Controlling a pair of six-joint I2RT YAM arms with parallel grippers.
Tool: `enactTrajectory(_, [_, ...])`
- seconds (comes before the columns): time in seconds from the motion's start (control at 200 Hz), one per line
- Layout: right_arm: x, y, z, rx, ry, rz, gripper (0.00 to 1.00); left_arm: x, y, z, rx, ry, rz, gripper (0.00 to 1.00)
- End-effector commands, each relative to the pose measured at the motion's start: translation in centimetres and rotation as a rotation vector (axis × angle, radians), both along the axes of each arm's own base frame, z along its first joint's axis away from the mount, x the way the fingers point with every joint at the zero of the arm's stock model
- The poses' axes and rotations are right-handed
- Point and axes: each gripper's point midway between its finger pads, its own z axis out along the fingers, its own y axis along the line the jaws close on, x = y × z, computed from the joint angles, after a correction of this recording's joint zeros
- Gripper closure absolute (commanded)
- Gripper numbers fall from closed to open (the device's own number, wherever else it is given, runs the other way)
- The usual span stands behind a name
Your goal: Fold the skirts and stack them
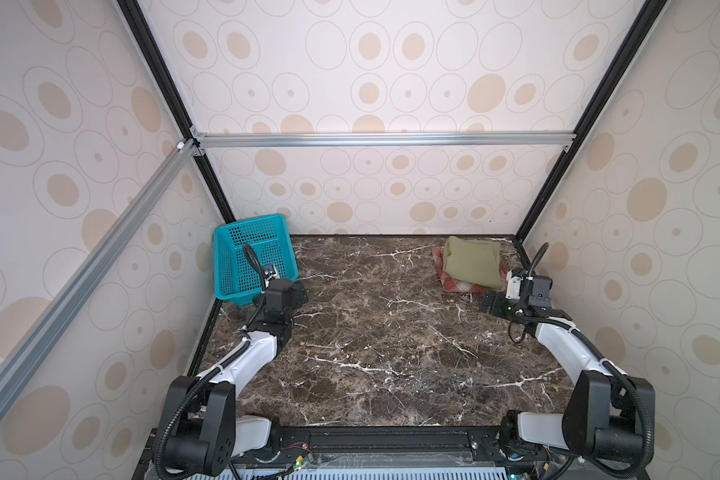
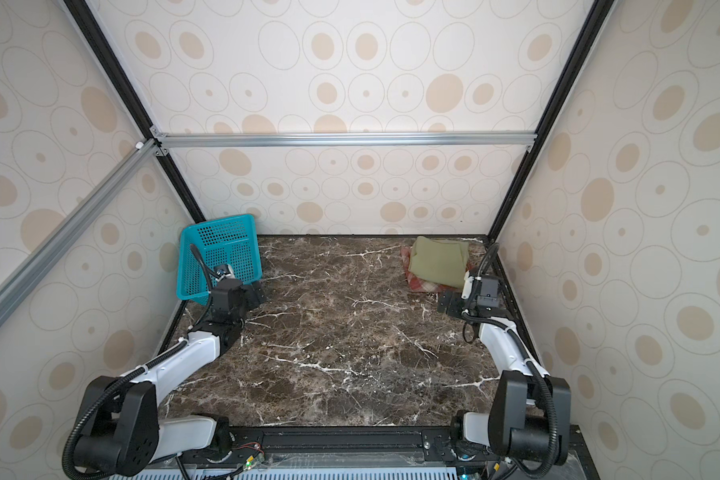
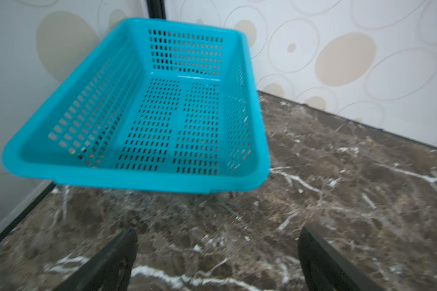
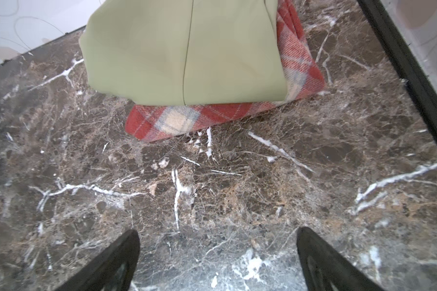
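The two skirts lie folded in one stack at the far right of the table. The olive-green skirt (image 1: 472, 264) (image 2: 437, 262) (image 4: 187, 50) is on top. The red-and-cream plaid skirt (image 1: 454, 286) (image 2: 422, 284) (image 4: 187, 121) is underneath, its edges sticking out. My right gripper (image 1: 489, 305) (image 2: 449, 303) (image 4: 217, 233) hangs open just in front of the stack, apart from it, with only marble between its fingers. My left gripper (image 1: 299, 293) (image 2: 255, 293) (image 3: 217, 234) is open and holds nothing, well above the table beside the basket.
An empty teal perforated basket (image 1: 250, 257) (image 2: 219, 253) (image 3: 162, 181) stands tilted in the far left corner, leaning on the left wall. The dark marble tabletop (image 1: 391, 353) is walled in on three sides, and a black frame rail (image 4: 414, 75) runs close to the stack.
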Motion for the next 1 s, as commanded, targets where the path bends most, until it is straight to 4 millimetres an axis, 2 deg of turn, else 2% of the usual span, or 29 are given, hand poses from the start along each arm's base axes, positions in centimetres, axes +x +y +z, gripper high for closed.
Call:
enactTrajectory(0.0, [0.2, -0.8, -0.4, -0.119, -0.016, -0.031, 0.0, -0.7, 2.7, 2.0, 0.128, -0.098, 0.093, 0.01])
enactTrajectory(0.22, [1.0, 0.0, -2.5, -0.268, -0.047, -0.015, 0.0, -1.7, 4.6, 0.1, 0.227, -0.156, 0.155, 0.01])
enactTrajectory(0.375, [1.6, 0.2, -4.1, -0.286, -0.078, -0.008, 0.0, -0.8, 3.9, -0.2, 0.244, -0.201, 0.091, 0.01])
enactTrajectory(0.44, [1.7, -0.1, -3.9, -0.293, -0.083, -0.027, 0.01, -0.7, 4.0, -0.4, 0.258, -0.208, 0.093, 0.01])
enactTrajectory(0.625, [3.0, 0.5, -1.9, -0.308, -0.275, -0.015, 0.01, -0.6, 3.8, -1.0, 0.249, -0.252, 0.046, 0.01])
enactTrajectory(0.715, [3.5, 1.0, -0.9, -0.297, -0.389, -0.002, 0.01, 0.0, 2.8, -1.4, 0.251, -0.242, -0.023, 0.01])
enactTrajectory(0.83, [3.9, 1.5, -2.5, -0.294, -0.39, 0.025, 0.01, 0.5, 1.5, -1.6, 0.254, -0.246, -0.109, 0.01])
enactTrajectory(0.905, [3.8, 2.0, -2.9, -0.295, -0.438, 0.051, 0.02, -0.5, 0.9, -2.2, 0.25, -0.278, -0.161, 0.01])
enactTrajectory(0.935, [3.7, 2.0, -3.1, -0.295, -0.425, 0.05, 0.02, -0.8, 1.1, -1.3, 0.265, -0.333, -0.151, 0.01])
enactTrajectory(0.995, [3.7, 2.0, -3.2, -0.29, -0.391, 0.053, 0.02, -0.7, 0.9, -1.9, 0.248, -0.297, -0.16, 0.01])
